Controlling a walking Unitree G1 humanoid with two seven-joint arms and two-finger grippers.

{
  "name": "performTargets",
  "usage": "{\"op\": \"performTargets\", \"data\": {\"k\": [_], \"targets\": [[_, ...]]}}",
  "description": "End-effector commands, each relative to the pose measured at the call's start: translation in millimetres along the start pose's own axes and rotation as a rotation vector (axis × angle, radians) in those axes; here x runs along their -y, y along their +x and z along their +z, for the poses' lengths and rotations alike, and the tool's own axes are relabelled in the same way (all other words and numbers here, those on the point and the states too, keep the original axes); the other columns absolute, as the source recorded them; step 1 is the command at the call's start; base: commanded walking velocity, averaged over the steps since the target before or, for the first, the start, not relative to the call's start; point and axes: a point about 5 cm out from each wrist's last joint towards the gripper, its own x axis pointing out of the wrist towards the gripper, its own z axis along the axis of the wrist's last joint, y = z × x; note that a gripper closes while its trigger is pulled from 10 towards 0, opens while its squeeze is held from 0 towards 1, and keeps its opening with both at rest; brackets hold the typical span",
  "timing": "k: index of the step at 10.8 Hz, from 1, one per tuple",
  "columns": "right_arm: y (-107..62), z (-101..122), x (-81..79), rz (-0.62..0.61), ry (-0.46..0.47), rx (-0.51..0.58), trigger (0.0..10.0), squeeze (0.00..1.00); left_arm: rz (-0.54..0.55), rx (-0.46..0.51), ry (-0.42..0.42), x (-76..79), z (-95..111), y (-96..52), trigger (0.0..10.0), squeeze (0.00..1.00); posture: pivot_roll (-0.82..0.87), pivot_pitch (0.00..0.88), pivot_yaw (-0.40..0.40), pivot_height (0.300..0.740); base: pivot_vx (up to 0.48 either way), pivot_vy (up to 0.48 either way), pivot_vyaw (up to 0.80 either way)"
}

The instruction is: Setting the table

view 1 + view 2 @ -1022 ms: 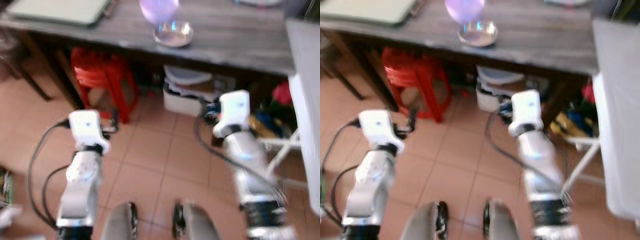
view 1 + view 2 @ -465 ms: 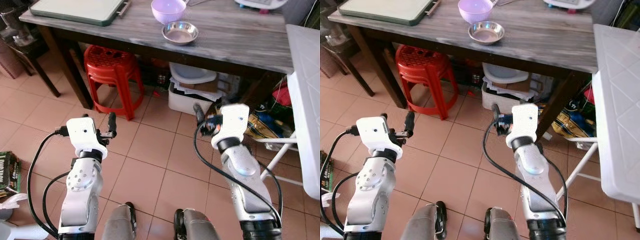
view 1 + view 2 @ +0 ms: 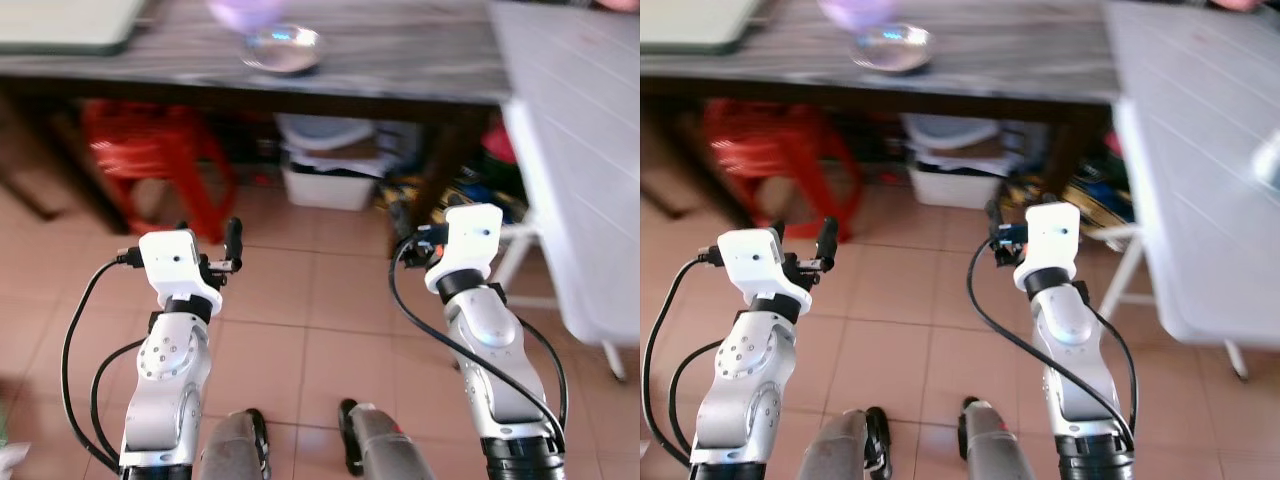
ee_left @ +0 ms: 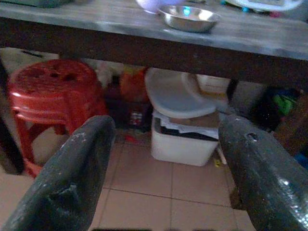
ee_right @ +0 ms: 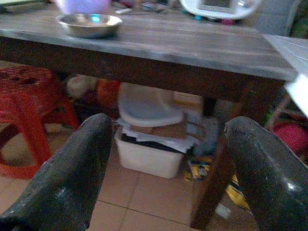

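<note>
My left gripper (image 3: pixel 232 243) is spread wide with nothing in it, held out in front of me over the tiled floor (image 3: pixel 330 300), and my right gripper (image 3: pixel 402 232) is the same, fingers apart and empty. Both sit about level with the counter edge, well apart from anything I'd want to pick up.

Ahead of them is the dark wooden counter (image 3: pixel 400 50). On it, near the front edge, sits a small steel bowl (image 3: pixel 283 47) with a purple bowl (image 3: pixel 240 12) right behind it, touching or nearly so; the head views are too blurry to tell. Those look like the table-setting pieces. A white folding table (image 3: pixel 570 130) stands to my right, which I'd guess is where things go.

Under the counter there's a red plastic stool (image 3: pixel 140 140) and a white bin (image 3: pixel 325 180) stuffed with papers.

How I'd do this bit: get closer and square up first, then raise an arm above the counter edge before reaching in, so I don't clip it. Take the steel bowl by its rim from the front, gently, since it'll probably slide on the wood.
</note>
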Motion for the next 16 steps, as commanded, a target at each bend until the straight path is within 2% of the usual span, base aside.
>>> {"op": "performTargets", "data": {"k": [1,2,3,4,5,7,8,9,13,16], "targets": [[-0.7,7,1.4,-0.007,-0.004,0.033,10.0,0.09,-0.003,-0.003,0.003,-1.0,1,-3.9,10.0,0.0,-0.04,0.237,-0.002,0.74,0.0,-0.244,0.0],[-0.3,8,1.1,-0.006,-0.001,0.04,10.0,1.0,-0.006,-0.003,0.002,0.0,1,-4.3,10.0,0.0,-0.04,0.24,-0.005,0.74,0.0,-0.27,0.0],[0.4,9,1.1,-0.008,-0.018,0.039,10.0,1.0,-0.009,-0.006,0.0,0.8,1,-6.1,10.0,0.0,-0.03,0.241,-0.007,0.74,0.0,-0.266,0.0],[0.5,9,0.6,0.001,-0.013,0.039,10.0,0.48,-0.008,-0.01,-0.001,0.6,0,-7.8,10.0,0.0,-0.03,0.239,-0.009,0.74,0.0,-0.259,0.0],[1.0,9,-1.0,0.013,-0.018,0.039,10.0,0.0,-0.008,-0.01,-0.003,1.2,0,-8.4,10.0,0.0,-0.03,0.239,-0.013,0.74,0.0,-0.262,0.0],[1.7,9,-2.2,0.022,-0.014,0.04,10.0,0.0,-0.014,-0.01,-0.009,2.6,0,-8.4,10.0,0.0,-0.03,0.234,-0.02,0.74,0.0,-0.291,0.0],[3.3,8,-2.8,0.027,0.007,0.026,10.0,0.0,-0.015,-0.007,-0.009,2.9,1,-7.7,10.0,0.0,-0.03,0.232,-0.022,0.74,0.0,-0.36,-0.8],[4.7,9,-0.6,0.024,-0.013,0.032,10.0,0.0,-0.011,-0.003,-0.008,2.7,1,-6.5,10.0,0.0,-0.04,0.228,-0.024,0.74,0.0,-0.364,-0.8],[6.7,12,-2.7,0.039,-0.019,0.048,10.0,0.0,-0.011,0.003,-0.011,4.4,1,-4.1,10.0,0.0,-0.04,0.221,-0.025,0.74,0.0,-0.368,0.0],[11.6,21,-2.5,0.041,-0.051,0.112,10.0,0.0,-0.026,0.01,-0.007,6.5,3,-2.7,10.0,0.0,-0.03,0.215,-0.018,0.74,0.0,-0.366,0.0]]}}
